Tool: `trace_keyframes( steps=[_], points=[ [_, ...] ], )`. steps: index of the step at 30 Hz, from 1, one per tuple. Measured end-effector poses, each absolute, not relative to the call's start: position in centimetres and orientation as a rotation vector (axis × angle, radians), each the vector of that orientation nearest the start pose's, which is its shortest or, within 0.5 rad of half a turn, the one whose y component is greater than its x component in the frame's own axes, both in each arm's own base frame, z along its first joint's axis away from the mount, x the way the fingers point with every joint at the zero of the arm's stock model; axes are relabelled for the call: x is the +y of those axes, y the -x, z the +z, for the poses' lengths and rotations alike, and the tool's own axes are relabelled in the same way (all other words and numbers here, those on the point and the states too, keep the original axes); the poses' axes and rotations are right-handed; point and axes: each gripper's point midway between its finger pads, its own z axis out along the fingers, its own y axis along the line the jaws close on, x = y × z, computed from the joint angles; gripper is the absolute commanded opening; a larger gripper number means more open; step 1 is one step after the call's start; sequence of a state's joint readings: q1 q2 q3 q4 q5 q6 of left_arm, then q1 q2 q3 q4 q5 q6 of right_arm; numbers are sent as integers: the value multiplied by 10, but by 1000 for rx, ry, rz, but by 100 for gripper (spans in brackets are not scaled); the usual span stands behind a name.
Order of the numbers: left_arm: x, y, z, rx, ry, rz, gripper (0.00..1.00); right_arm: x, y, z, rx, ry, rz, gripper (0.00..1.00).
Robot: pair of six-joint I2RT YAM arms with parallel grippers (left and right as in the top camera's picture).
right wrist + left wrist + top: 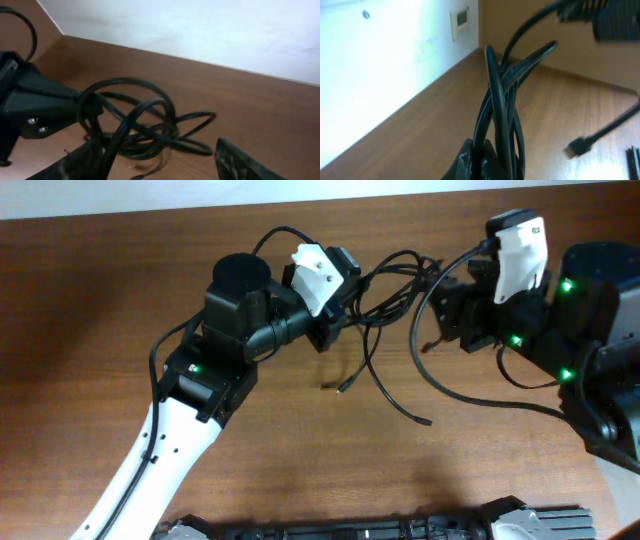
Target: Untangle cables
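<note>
The cables [392,283] are thin black cords tangled in loops between my two grippers at the back of the table. My left gripper [332,323] is shut on a bunch of their strands, which rise straight out of its jaws in the left wrist view as a bundle [496,105]. A loose plug [577,146] hangs to the right of it. My right gripper [157,145] stands open just right of the tangle, its fingers [75,160] wide apart. One cable strand [120,132] lies against its left finger. The looped cables [150,120] lie ahead of it.
Two free cable ends trail toward the table's middle, one with a plug [343,388], another further right [425,421]. A long black strand [450,390] arcs under the right arm [590,330]. The wooden table [100,300] meets a white wall [200,30] behind the cables.
</note>
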State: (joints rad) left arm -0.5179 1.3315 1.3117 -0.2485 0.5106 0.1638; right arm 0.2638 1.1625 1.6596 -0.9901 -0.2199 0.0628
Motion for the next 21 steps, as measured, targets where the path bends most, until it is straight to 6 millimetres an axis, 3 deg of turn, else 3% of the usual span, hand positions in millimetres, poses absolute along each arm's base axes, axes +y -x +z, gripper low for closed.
trace_keyframes(
  steps=[3,8,12,17,21],
  points=[
    [-272,-338,369,1640,-844,-663,0,133,-289,409,2056,396,527,93],
    [-233,-375,367,1795,-426,-544,0,154,-274,414,2033,489,691,94],
    [-211,-389,366,1836,-165,-531,0,172,-258,421,1998,575,835,93],
    [-206,-391,367,1862,113,-694,0,189,-249,422,1961,695,960,93],
    [-218,-386,373,1850,153,-799,0,207,-259,404,1929,862,1041,93]
  ],
)
